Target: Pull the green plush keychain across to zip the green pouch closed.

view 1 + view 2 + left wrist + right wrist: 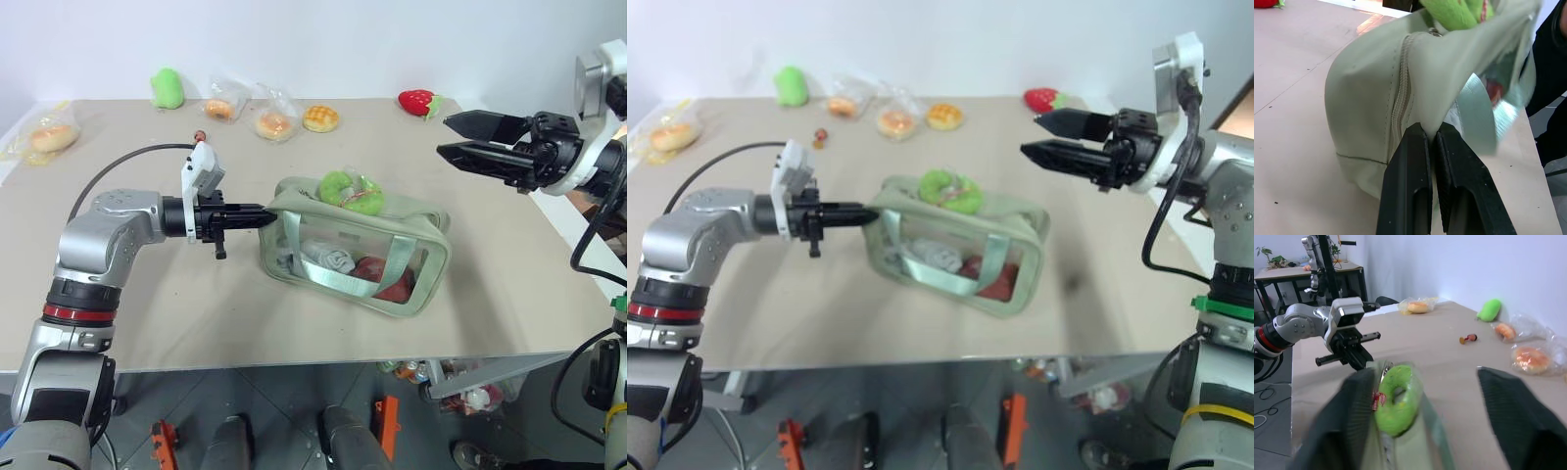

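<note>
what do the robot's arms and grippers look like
Both arms are silver-grey metal with black joints; the left arm has a red ring. Each gripper, left gripper and right gripper, has two black fingers, a white wrist camera mount, and black cables.

The pouch [358,253] stands upright mid-table, clear window facing the near table edge (cloth and something red inside). The lime, ring-shaped keychain [351,192] rests on its top edge.

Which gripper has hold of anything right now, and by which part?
The left gripper is shut on the end fabric of the pale sage-green fabric pouch, beside its zipper. The right gripper is open in the air, holding nothing.
</note>
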You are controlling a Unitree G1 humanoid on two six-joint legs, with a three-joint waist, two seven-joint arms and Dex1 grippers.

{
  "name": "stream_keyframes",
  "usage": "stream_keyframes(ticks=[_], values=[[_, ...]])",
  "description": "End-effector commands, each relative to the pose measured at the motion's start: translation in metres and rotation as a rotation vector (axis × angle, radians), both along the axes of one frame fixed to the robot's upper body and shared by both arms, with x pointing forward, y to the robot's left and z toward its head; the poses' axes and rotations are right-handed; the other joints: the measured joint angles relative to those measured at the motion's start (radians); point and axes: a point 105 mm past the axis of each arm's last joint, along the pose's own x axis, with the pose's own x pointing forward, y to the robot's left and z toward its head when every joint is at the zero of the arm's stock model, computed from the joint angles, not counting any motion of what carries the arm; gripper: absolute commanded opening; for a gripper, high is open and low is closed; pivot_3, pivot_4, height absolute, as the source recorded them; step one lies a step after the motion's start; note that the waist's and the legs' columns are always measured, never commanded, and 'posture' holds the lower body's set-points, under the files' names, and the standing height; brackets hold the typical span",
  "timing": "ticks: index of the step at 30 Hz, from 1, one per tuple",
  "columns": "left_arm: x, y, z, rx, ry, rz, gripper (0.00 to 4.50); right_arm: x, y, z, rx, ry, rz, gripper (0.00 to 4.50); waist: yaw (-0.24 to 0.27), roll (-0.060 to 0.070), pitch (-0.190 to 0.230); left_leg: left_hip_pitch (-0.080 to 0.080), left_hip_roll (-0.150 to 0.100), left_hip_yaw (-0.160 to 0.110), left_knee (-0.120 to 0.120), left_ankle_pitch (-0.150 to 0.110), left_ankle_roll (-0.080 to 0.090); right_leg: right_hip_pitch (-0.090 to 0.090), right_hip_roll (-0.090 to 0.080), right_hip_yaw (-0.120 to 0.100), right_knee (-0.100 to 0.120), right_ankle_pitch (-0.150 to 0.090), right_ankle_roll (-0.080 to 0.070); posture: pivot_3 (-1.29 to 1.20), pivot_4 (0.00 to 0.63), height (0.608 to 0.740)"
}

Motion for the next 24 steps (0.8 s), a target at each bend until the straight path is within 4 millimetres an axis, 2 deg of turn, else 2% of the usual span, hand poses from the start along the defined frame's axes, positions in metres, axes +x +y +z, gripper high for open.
stream_keyframes(ticks=[1,6,15,24], values=[[-0.004,0.0,0.019,-0.012,-0.074,-0.009,0.0,0.001,-0.001,0.008,-0.005,-0.044,-0.009,3.63,0.0,0.0,0.0,0.0,0.0,0.0,0.0,0.0,0.0,0.0,0.0,0.0,0.0,0.0,0.0,0.0,0.15,0.74],[-0.005,0.001,0.021,-0.013,-0.082,-0.005,0.0,0.008,0.006,0.005,-0.023,-0.037,0.014,3.63,-0.001,0.0,0.0,0.0,0.0,0.0,0.0,0.0,0.0,0.0,0.0,0.0,0.0,0.0,0.0,0.0,0.15,0.74],[-0.006,-0.002,0.02,-0.022,-0.091,-0.005,0.0,0.028,0.053,-0.021,-0.117,0.08,0.147,3.63,-0.004,0.0,0.0,0.0,0.0,0.001,0.0,0.0,0.0,-0.001,0.0,0.0,0.0,0.0,0.0,0.0,0.15,0.74],[-0.01,-0.001,0.014,-0.032,-0.088,0.024,0.0,0.029,0.067,-0.035,-0.195,0.141,0.207,3.63,0.005,0.0,0.0,-0.003,0.0,-0.001,0.0,0.0,0.0,-0.001,0.0,0.0,0.0,-0.001,0.002,0.0,0.15,0.74]])
